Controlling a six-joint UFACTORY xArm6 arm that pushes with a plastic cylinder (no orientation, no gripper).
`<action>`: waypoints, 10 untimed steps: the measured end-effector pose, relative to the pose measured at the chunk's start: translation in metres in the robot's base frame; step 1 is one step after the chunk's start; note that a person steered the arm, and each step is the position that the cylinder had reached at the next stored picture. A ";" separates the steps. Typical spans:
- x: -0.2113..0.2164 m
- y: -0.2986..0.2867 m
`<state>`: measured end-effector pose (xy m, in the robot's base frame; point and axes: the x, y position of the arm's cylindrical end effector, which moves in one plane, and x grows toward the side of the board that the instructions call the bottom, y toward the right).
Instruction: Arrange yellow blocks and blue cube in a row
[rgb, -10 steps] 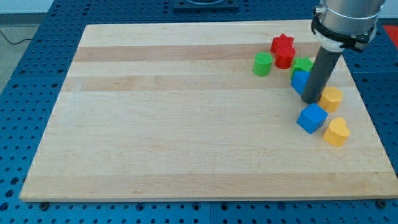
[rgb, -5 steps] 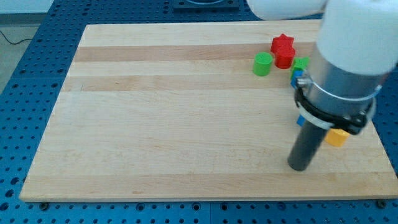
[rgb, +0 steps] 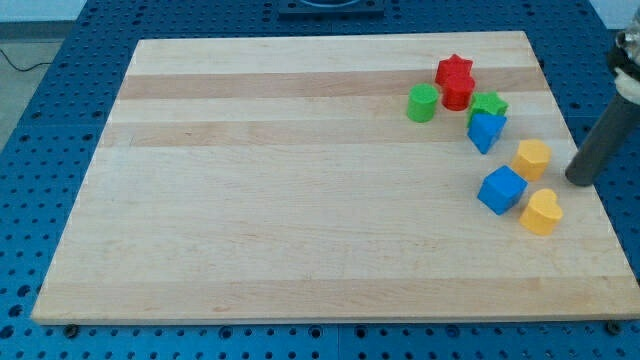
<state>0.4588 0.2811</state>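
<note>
A blue cube (rgb: 502, 190) lies at the board's right side. A yellow hexagonal block (rgb: 532, 158) sits just up and right of it. A yellow heart-shaped block (rgb: 541, 212) sits just down and right of the cube, close to it. My tip (rgb: 579, 182) is at the board's right edge, right of the yellow hexagonal block and apart from it, touching no block.
A second blue block (rgb: 486, 131) lies above the cube, against a green star block (rgb: 489, 104). A red star block (rgb: 454, 72) and another red block (rgb: 459, 93) lie further up, with a green cylinder (rgb: 423, 102) to their left. The wooden board (rgb: 300, 200) rests on a blue perforated table.
My tip went from between the blue blocks and the yellow hexagon down toward the view's bottom, then swung to the right edge. The blocks stand as before.
</note>
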 end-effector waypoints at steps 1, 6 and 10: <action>-0.009 -0.024; 0.078 -0.008; 0.052 -0.022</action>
